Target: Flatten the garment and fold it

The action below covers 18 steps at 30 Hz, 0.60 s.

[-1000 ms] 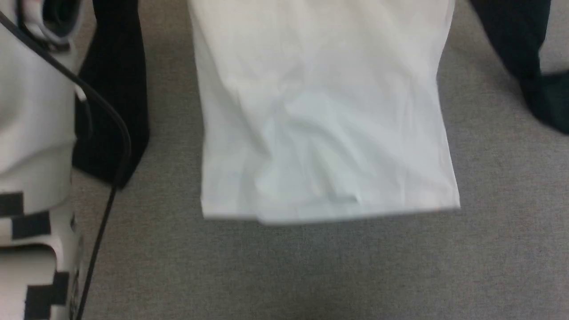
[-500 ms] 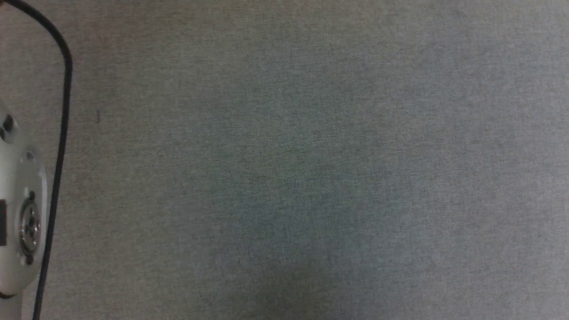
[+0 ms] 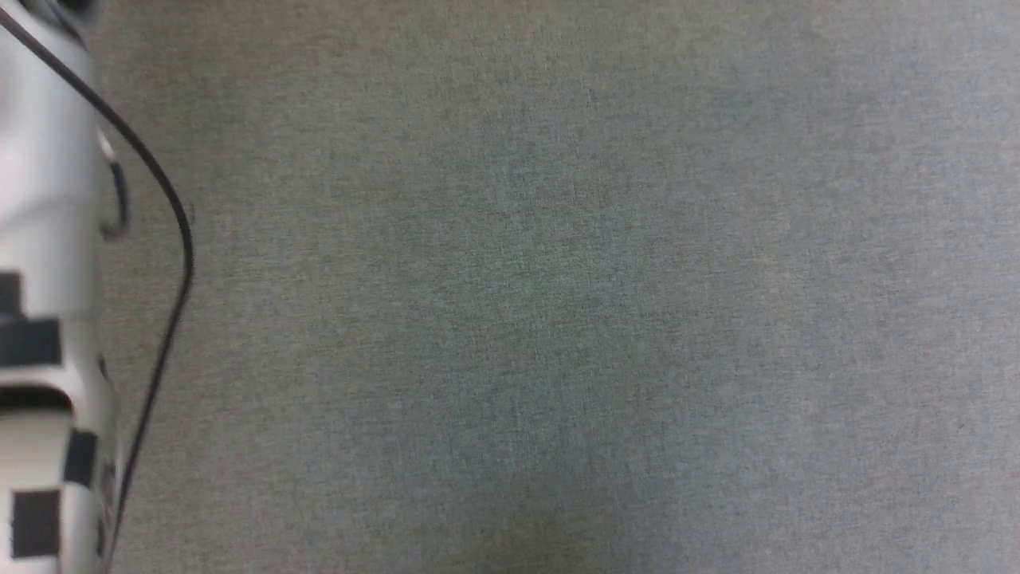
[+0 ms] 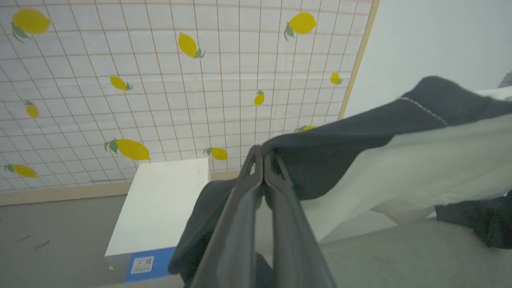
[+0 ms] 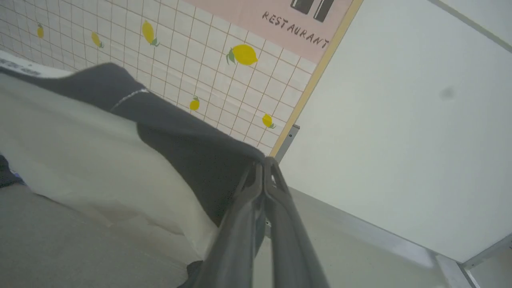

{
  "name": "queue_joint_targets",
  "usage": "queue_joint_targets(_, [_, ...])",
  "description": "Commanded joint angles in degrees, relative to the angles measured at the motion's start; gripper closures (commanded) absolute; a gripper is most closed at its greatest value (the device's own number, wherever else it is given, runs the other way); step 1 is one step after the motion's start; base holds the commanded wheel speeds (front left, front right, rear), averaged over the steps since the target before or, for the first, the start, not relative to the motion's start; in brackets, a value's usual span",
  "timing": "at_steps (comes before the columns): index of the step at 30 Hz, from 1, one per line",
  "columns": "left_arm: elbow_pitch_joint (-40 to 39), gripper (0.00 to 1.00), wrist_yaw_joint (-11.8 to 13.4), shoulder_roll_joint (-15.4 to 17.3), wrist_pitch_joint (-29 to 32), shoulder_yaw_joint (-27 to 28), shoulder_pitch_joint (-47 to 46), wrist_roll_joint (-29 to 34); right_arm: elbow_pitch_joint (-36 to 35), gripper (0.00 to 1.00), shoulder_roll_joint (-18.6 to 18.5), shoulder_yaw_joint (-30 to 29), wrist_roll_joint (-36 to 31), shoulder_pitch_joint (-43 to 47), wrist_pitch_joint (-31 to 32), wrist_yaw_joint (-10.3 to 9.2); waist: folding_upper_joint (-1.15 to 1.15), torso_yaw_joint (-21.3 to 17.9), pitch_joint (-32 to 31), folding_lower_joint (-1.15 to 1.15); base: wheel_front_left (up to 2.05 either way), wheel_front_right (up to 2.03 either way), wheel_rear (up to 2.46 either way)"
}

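Observation:
The garment (image 4: 420, 168), white in the body with black shoulders, hangs stretched in the air above the grey table. My left gripper (image 4: 263, 154) is shut on its black shoulder cloth, with a black sleeve drooping beside the fingers (image 4: 240, 224). In the right wrist view the garment (image 5: 80, 148) spreads leftward, and my right gripper (image 5: 264, 162) is shut on its other black shoulder. The pale left forearm (image 3: 40, 319) with a black cable stands at the left edge of the head view.
Bare grey table (image 3: 558, 319) lies below the head camera. A white box (image 4: 160, 204) with a blue label sits on the floor beyond the table. A lemon-patterned tiled wall (image 4: 160, 80) and a plain white wall (image 5: 400, 120) stand behind.
The garment has swung up out of the head view: a second ago it showed the white hem and black sleeves on the table, and since half a second ago just bare grey surface. The left forearm shifted clearly.

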Motion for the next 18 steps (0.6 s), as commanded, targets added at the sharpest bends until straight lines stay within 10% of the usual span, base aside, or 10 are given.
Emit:
queue_joint_targets(1, [0.7, 1.0, -0.4, 1.2, 1.0, -0.2, 2.9, -0.4, 0.7, 1.0, -0.9, 0.8, 1.7, 2.4, -0.6, -0.62, 0.43, 0.7, -1.9, 0.0, 0.0, 0.0, 0.0])
queue_joint_targets(11, [-2.5, 1.0, -2.3, 2.2, 14.7, -3.0, 29.9, -8.7, -5.6, 1.0, -7.7, 14.1, 17.3, 23.3, 4.6, -0.62, 0.43, 2.2, -11.6, 0.0, 0.0, 0.0, 0.0])
queue_joint_targets(18, [-15.2, 1.0, 1.2, 3.4, 23.9, -1.9, 49.7, -13.9, -17.4, 1.0, -15.4, 17.3, 24.8, 40.7, 14.7, -0.62, 0.43, 3.4, -17.4, 0.0, 0.0, 0.0, 0.0])
